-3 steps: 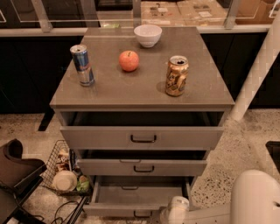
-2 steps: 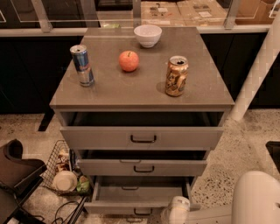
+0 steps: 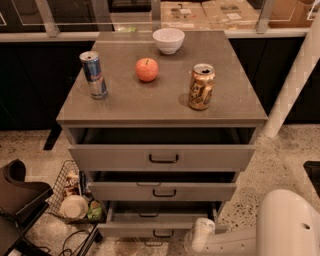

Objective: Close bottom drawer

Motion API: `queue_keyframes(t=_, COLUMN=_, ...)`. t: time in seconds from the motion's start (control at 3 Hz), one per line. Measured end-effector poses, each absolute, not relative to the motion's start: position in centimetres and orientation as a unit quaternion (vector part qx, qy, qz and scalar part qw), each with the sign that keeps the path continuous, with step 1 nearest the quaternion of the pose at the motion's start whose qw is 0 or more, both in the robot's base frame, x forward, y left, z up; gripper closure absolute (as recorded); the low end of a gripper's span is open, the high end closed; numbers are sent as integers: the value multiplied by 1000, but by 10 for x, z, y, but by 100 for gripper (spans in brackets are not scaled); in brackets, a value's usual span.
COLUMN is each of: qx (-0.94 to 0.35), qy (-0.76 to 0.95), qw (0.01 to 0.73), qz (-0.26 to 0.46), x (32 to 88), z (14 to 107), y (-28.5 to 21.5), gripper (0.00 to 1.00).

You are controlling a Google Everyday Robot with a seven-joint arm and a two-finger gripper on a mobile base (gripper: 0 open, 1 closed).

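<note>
Gripper [image 3: 202, 234] at bottom drawer [image 3: 145, 228], both further in

The place appears to be a robot test area in an office-like building. A grey cabinet [image 3: 160, 107] is placed alone on a speckled floor [image 3: 290, 160]. A blue can [image 3: 93, 74], an apple [image 3: 147, 69], a gold can [image 3: 201, 86] and a bowl [image 3: 168, 40] are set well apart on its top. Behind it, glass panels [image 3: 70, 15] in metal frames and cardboard boxes [image 3: 200, 10] are seen. A wire basket [image 3: 62, 192] with odd items and loose cables [image 3: 75, 237] are found at the lower left. The gripper [image 3: 199, 236] of a white robot arm [image 3: 285, 225] is seen at the bottom edge, just beside the bottom drawer [image 3: 130, 229].
</note>
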State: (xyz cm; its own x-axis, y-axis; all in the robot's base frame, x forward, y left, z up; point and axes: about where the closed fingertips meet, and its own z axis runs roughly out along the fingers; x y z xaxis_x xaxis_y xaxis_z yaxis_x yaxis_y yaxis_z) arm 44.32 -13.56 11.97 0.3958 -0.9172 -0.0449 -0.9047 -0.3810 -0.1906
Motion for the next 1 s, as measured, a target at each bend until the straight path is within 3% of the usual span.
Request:
queue_keyframes(t=0.33, qx=-834, qy=543, qw=86, qz=-51, x=482, z=115, y=-142, gripper=100)
queue_keyframes(t=1.0, qx=-833, qy=543, qw=83, qz=-62, x=509, z=112, y=-149, gripper=100)
